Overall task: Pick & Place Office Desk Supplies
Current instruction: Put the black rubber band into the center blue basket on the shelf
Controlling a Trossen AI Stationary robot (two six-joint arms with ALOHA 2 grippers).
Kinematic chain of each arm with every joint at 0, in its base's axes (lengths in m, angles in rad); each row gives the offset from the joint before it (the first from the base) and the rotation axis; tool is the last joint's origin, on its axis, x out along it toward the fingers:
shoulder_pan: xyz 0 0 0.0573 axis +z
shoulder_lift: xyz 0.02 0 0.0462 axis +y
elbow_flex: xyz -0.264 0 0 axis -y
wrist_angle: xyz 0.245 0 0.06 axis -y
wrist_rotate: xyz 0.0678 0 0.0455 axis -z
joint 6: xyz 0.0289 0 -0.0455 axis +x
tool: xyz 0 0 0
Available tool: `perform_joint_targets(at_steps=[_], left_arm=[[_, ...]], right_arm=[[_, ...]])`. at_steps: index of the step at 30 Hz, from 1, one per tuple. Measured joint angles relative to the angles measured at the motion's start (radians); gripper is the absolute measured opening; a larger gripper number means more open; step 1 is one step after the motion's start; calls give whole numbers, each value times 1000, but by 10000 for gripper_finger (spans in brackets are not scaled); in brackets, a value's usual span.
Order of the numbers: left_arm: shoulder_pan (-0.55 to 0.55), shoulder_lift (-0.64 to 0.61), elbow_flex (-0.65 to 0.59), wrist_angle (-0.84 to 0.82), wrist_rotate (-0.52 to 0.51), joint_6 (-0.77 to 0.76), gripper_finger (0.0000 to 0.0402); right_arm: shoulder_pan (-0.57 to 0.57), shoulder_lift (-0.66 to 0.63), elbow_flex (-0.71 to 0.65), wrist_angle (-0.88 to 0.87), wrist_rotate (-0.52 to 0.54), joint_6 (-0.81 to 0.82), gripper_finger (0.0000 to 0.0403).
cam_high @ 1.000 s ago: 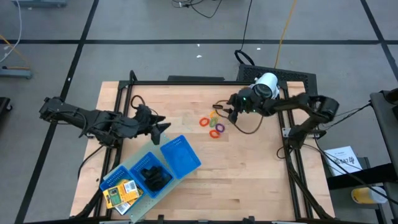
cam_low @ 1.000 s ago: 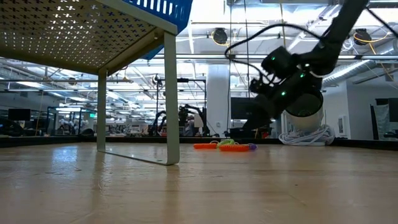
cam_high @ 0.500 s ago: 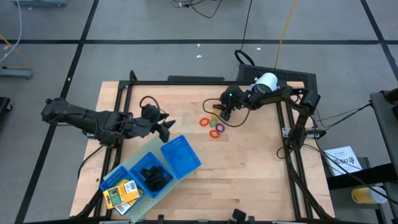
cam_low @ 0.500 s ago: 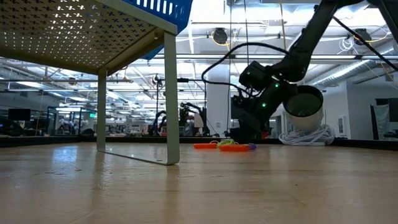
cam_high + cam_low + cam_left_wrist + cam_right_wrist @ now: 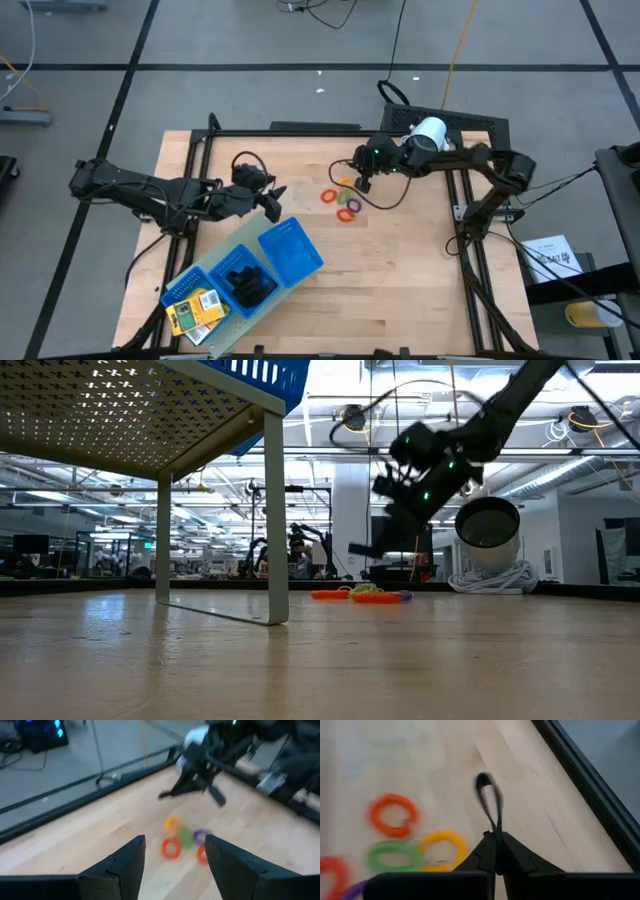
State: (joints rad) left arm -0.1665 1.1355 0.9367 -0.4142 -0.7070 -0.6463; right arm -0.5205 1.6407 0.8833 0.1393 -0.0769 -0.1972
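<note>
Several coloured rings (image 5: pixel 342 200) lie on the wooden table: orange (image 5: pixel 392 815), green (image 5: pixel 395 855) and yellow (image 5: pixel 442 847) ones show in the right wrist view. My right gripper (image 5: pixel 362 182) hovers just beyond their far side, shut on a thin black clip-like piece (image 5: pixel 487 795). My left gripper (image 5: pixel 175 865) is open with nothing between its fingers. It hangs left of the rings, by the blue tray's far corner (image 5: pixel 270 203). My right gripper pinches the near end of the black piece's thin loop (image 5: pixel 495 827) between its two shut fingers. The loop sticks out beyond the fingertips. In the low view the piece (image 5: pixel 365 548) hangs below the gripper, clear of the table.
The blue three-compartment tray (image 5: pixel 295 262) stands at the near left, with black clips (image 5: pixel 245 283) in its middle part and yellow packs (image 5: pixel 195 308) at its near end. A white cylindrical device (image 5: pixel 430 132) and a black cable (image 5: pixel 385 200) sit at the far right.
My right gripper went down toward the rings' far side and then came up again, lifting the black piece clear of the table. My left gripper has drifted toward the table's right edge, closer to the rings.
</note>
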Motion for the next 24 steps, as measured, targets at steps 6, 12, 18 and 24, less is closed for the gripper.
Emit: perform_joint_targets(at_steps=[6,12,18,24], left_arm=[[2,79,2,201,42,169,214],[1,171,1,379,87,409,214],[1,267,1,575,97,585,214],[1,310,1,687,195,646,214]], right_arm=[[105,-170,0,-30,-4,54,5],[269,-279,-1,-31,-6,81,5],[417,-301,-1,60,-5,83,4],[469,-301,-1,130,-3,81,4]])
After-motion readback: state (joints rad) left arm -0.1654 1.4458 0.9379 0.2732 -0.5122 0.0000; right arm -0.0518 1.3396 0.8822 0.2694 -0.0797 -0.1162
